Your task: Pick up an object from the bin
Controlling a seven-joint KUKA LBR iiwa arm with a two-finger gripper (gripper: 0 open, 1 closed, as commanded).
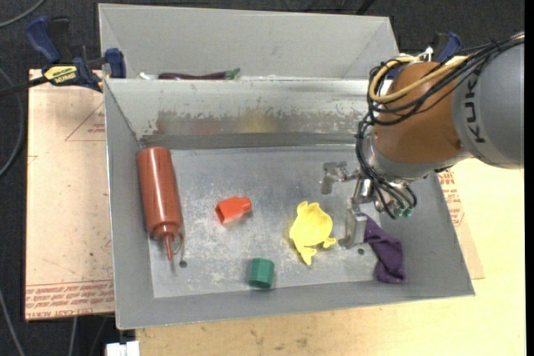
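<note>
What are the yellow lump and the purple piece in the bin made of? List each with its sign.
Yellow lump: likely soft rubber or thin plastic, matte; it lies crumpled. Purple piece: probably cloth, matte; limp folds.

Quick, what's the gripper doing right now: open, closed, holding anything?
Gripper: cannot be told whether open or closed; it sits low in the bin between the yellow crumpled thing and the purple cloth.

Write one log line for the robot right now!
gripper: over bin, right side | nearest: yellow thing, purple cloth | grasp: unclear
</note>
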